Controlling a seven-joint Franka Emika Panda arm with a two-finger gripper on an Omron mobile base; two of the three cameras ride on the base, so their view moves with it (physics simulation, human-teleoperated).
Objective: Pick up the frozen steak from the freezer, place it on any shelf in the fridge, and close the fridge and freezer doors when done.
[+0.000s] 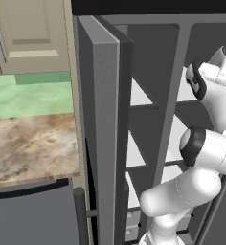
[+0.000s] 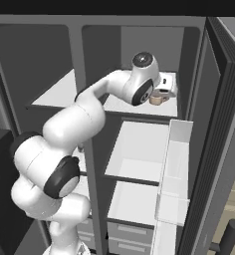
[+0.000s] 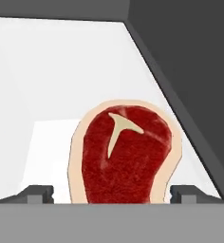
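- The arm reaches into the top of the tall grey unit, with the gripper [image 2: 164,92] at the frozen steak [image 3: 126,154] on the top white shelf [image 2: 139,107] of the right-hand compartment.
- In the hand view the steak lies between the two finger tips [image 3: 38,193], which stand wide apart on either side of its tan rim. The gripper is open and holds nothing that I can see.
- Whether the steak touches the shelf or is just lifted, I can't tell from here.
- I'd say the step is either grasping or setting down; in either case keep the slab centred between the tips.
- The dark side wall [image 3: 190,76] is near on one side, so move straight along the shelf, not sideways.
- The plain door [image 2: 216,139] with white bins [image 2: 172,189] stands open; closing comes later.
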